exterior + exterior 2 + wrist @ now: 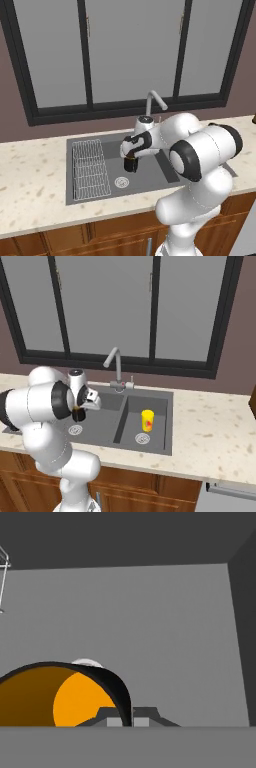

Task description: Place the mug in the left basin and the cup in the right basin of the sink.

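**Mug held over the left basin, cup already in the right**

Now, the gripper [131,159] was closed on the rim of the mug [130,165], one finger inside the orange wall and one outside, as the hand view showed. The mug hung above the left basin [117,172], just at 12 o'clock of its round drain [121,182]. The cup [147,420] stood upright in the right basin [155,411], so the first placement looked done and the second was under way. The next move probably called for a straight descent, then a release. The wire rack [90,169] lay at 9 o'clock of the mug, apart from it, and the divider wall [165,165] at 3 o'clock; bare floor lay open between them. The faucet [154,100] rose at 12 o'clock, behind the arm
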